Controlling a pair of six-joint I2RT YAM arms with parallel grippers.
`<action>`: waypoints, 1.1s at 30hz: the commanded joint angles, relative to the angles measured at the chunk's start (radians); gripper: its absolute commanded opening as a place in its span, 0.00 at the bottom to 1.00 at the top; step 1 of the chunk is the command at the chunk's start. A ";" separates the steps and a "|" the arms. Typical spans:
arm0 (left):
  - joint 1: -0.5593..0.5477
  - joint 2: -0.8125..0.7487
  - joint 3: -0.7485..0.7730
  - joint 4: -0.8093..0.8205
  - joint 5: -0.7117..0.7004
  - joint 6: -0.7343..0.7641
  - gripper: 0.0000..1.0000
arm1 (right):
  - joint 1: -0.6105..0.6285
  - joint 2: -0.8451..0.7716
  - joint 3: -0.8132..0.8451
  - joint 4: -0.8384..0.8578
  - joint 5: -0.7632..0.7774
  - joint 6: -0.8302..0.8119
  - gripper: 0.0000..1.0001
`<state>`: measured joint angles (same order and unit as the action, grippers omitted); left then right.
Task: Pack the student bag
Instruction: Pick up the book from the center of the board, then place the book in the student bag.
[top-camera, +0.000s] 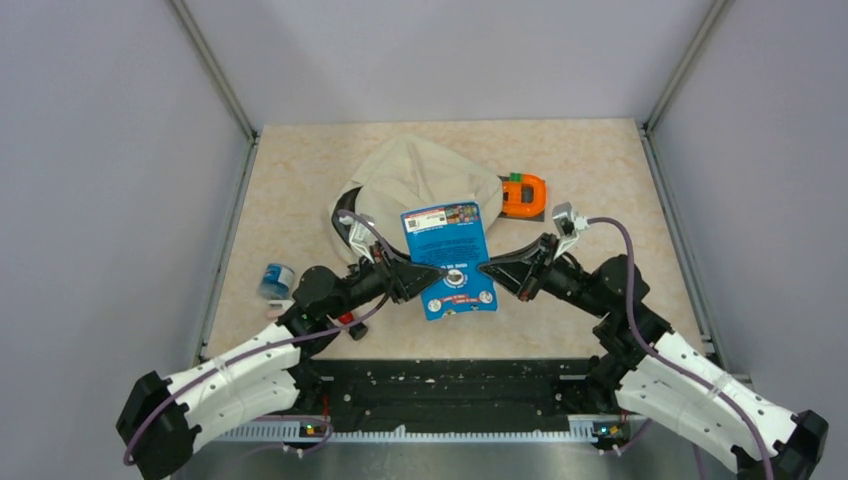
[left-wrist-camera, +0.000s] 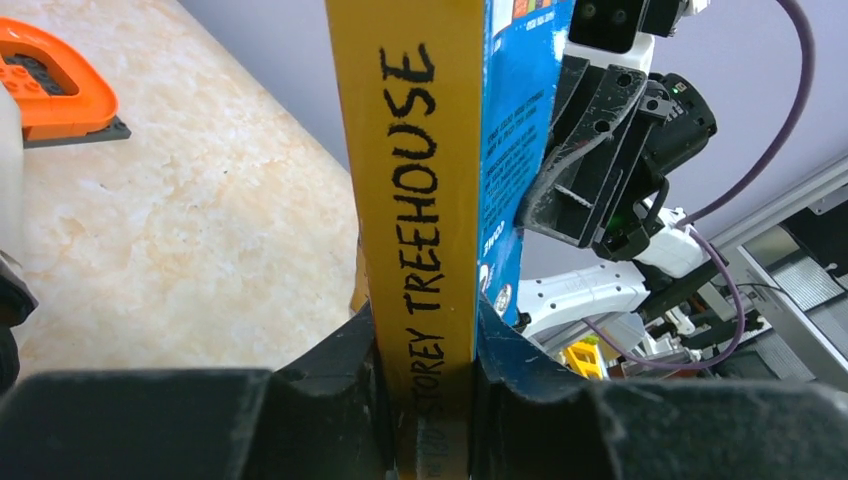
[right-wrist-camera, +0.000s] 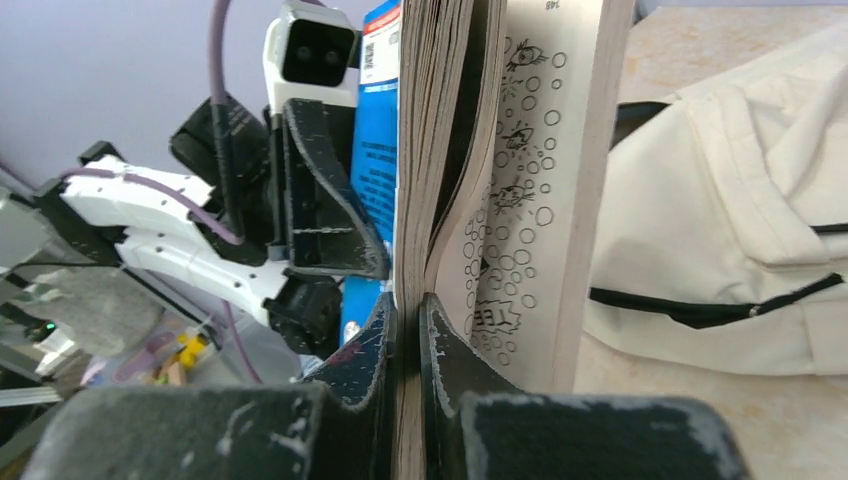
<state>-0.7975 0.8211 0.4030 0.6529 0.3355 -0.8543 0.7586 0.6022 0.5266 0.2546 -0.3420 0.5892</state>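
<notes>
Black left fingers (left-wrist-camera: 350, 390) fill the bottom of the left wrist view, pressed flat against both sides of the yellow spine of a book (top-camera: 445, 245), so they are closed firmly on it. Opposite them, the right fingers (right-wrist-camera: 365, 365) are drawn almost together on a thin sheaf at the book's page edge. Whether the blue cover is in that pinch I cannot tell. The remaining pages fan away loose and show a sheet printed with small circles. Two arms are at work. The left arm (top-camera: 240, 375) and the right arm (top-camera: 690, 385) both rise from the near edge of the table (top-camera: 600, 300), elbows pushed outward and forearms angling inward. They meet at the single book, which hangs above the table with its blue cover facing up. One student bag (top-camera: 420, 170) lies slumped on the table beyond the book, at the middle of the far half, its near edge covered by the book from above. One orange block (top-camera: 524, 194) sits just beside the bag's right side. One small blue-and-white object (top-camera: 277, 280) rests near the left arm.
</notes>
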 joint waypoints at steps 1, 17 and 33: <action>0.005 -0.027 -0.020 0.027 -0.024 0.031 0.06 | 0.010 0.004 0.092 -0.044 0.066 -0.106 0.07; 0.365 -0.089 0.201 -0.504 -0.106 0.160 0.00 | 0.011 0.147 0.112 -0.050 0.165 -0.398 0.88; 0.840 -0.093 0.371 -0.876 -0.193 0.282 0.00 | 0.259 0.771 0.414 -0.001 0.285 -0.837 0.91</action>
<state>0.0147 0.7509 0.7101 -0.1986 0.1280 -0.6350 0.9913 1.2778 0.8448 0.2188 -0.1028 -0.1040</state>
